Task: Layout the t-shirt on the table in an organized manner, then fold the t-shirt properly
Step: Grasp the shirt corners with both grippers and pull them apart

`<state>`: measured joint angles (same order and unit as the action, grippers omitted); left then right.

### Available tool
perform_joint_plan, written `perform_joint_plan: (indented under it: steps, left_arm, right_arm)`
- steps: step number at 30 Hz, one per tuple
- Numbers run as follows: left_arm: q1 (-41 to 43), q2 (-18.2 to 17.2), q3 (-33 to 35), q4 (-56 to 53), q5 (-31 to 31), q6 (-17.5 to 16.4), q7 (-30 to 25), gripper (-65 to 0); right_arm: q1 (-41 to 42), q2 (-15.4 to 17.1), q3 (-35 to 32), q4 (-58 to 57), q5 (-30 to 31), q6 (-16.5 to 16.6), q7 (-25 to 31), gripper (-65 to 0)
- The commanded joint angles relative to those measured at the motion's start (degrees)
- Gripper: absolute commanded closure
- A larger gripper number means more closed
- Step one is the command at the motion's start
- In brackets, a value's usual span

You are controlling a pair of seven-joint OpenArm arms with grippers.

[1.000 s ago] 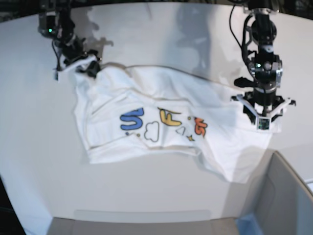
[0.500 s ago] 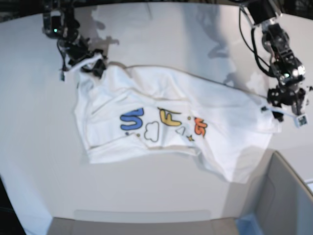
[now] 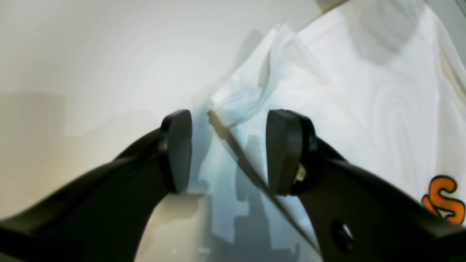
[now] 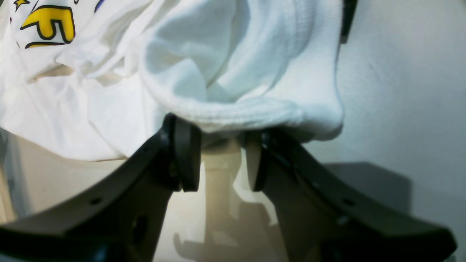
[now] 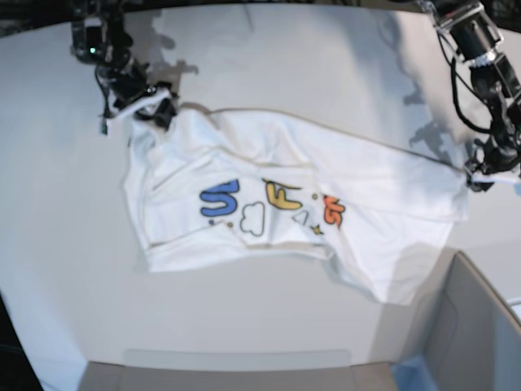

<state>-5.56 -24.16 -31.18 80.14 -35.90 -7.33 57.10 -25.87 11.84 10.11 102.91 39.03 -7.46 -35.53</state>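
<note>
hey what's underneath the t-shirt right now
The t-shirt lies spread, still rumpled, on the white table; bare tabletop shows all around it. Whatever is beneath the cloth itself is covered and cannot be seen.

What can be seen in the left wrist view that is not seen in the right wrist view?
Only the left wrist view shows the orange printed letter and the left claw, open, with a shirt edge between its pads. Only the right wrist view shows the yellow printed letter and the right claw under a thick bunched hem. Both show the white cloth t-shirt on the plain white table.
</note>
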Motion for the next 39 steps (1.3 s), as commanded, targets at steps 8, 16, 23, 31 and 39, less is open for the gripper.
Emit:
perform_joint_plan:
  steps: [8, 16, 23, 31, 39]
  left_arm:
    - [1.3, -1.3, 0.3, -0.5, -5.3, -0.4, 0.7, -33.2]
    - [1.3, -1.5, 0.3, -3.8, -5.3, -0.4, 0.6, -33.1]
    - [-2.7, -1.5, 5.2, -11.3, -5.2, -0.4, -4.5, -33.0]
    - [-4.3, -1.6, 7.1, -14.7, -5.2, -0.3, -9.0, -32.8]
    - [-4.3, -1.3, 7.5, -14.7, -5.2, -0.2, -12.0, -14.7]
  right_arm:
    - [-0.2, 0.3, 0.1, 0.3, -0.5, -0.7, -1.4, -21.1]
    - [0.9, 0.3, 0.2, 0.2, -0.5, -0.7, -1.4, -21.1]
    - [1.6, 0.3, -0.2, 0.2, -0.5, -0.7, -1.4, -21.1]
    - [1.6, 0.3, 0.1, 0.2, -0.5, -0.7, -1.4, -20.5]
    - [3.7, 0.3, 0.2, -0.6, -2.3, -0.8, -1.3, 0.0]
